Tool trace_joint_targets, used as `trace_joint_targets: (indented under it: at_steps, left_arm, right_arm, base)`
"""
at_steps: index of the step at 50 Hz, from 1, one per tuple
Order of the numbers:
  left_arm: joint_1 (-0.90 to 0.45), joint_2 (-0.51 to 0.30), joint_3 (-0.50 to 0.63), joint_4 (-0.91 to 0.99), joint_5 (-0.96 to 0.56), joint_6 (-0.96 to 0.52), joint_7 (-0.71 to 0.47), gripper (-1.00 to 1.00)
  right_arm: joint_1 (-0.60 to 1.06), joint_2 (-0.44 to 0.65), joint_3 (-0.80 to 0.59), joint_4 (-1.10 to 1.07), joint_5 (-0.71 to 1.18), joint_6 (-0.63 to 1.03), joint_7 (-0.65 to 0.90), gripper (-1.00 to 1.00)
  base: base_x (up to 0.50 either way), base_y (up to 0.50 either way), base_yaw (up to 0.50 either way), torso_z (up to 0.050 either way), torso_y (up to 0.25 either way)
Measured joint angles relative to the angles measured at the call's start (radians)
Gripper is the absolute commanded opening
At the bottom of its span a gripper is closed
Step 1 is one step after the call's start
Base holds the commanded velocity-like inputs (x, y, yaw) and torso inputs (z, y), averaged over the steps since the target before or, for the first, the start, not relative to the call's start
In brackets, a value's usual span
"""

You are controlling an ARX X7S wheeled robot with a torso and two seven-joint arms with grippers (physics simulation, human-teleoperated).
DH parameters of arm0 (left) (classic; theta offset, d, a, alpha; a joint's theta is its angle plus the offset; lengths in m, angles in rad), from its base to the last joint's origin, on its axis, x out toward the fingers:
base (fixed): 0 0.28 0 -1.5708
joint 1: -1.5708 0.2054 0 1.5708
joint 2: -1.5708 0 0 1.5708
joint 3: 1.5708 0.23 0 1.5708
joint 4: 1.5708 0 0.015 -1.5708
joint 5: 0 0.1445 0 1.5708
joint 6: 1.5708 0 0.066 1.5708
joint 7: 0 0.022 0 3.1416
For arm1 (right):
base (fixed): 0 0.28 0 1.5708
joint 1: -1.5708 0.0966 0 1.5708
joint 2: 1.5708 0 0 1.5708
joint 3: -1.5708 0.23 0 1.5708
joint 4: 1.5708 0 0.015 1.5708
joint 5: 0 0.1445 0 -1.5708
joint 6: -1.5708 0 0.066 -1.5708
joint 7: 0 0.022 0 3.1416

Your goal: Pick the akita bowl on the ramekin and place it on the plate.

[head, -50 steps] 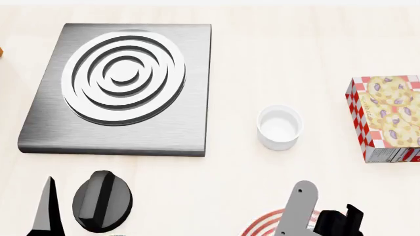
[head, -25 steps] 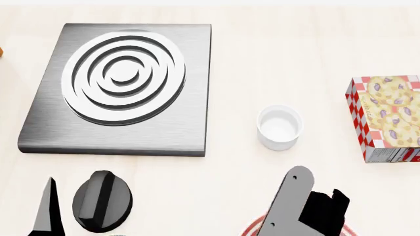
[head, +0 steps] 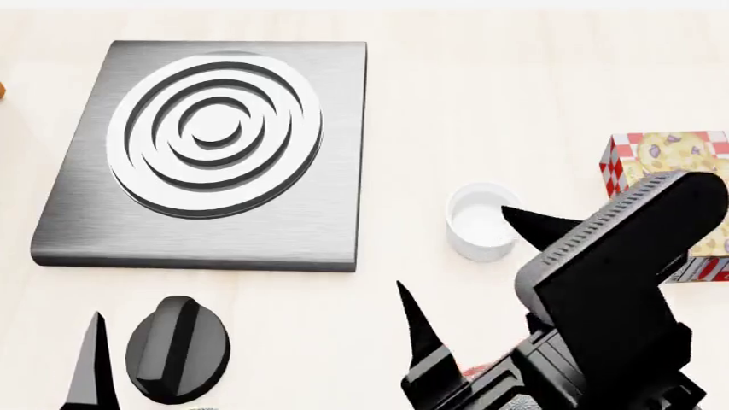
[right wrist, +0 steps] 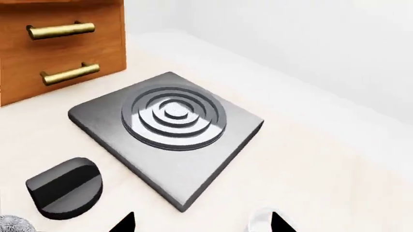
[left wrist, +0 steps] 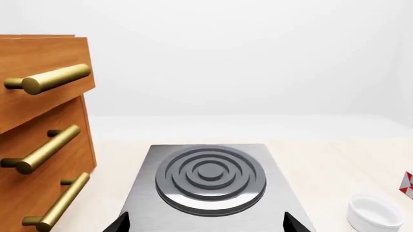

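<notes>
Your right end effector [head: 467, 265] hangs wide open and empty beside the bare ramekin [head: 484, 221] — the akita bowl [right wrist: 13, 224] is barely visible; swinging down could topple the ramekin.

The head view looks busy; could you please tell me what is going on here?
A two-armed robot is working at a table. Its right gripper hangs open and empty beside the white ramekin, which has nothing on it. The left gripper is open too, low beside the black knob. The right arm hides most of the plate, so what lies on it cannot be seen.
</notes>
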Motion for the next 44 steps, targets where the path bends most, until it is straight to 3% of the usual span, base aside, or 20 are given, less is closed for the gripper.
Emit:
trace_joint_targets:
  at_steps: [9, 25, 44]
  left_arm:
    - [-0.002, -0.003, 0.000, -0.016, -0.001, 0.005, 0.004, 1.00]
    - [-0.002, -0.006, 0.003, -0.035, 0.005, 0.020, 0.012, 1.00]
    - [0.006, -0.019, 0.002, -0.018, 0.024, 0.050, 0.017, 1.00]
  right_arm:
    - [-0.053, -0.032, 0.049, 0.040, -0.017, -0.116, 0.172, 1.00]
    - [-0.217, -0.055, 0.120, 0.056, -0.131, -0.376, 0.386, 1.00]
    - [-0.362, -0.049, 0.211, 0.023, -0.281, -0.652, 0.506, 1.00]
  base:
    - [0.00, 0.00, 0.00, 0.000, 0.000]
    - [0.00, 0.00, 0.00, 0.000, 0.249]
    - [0.00, 0.00, 0.00, 0.000, 0.250]
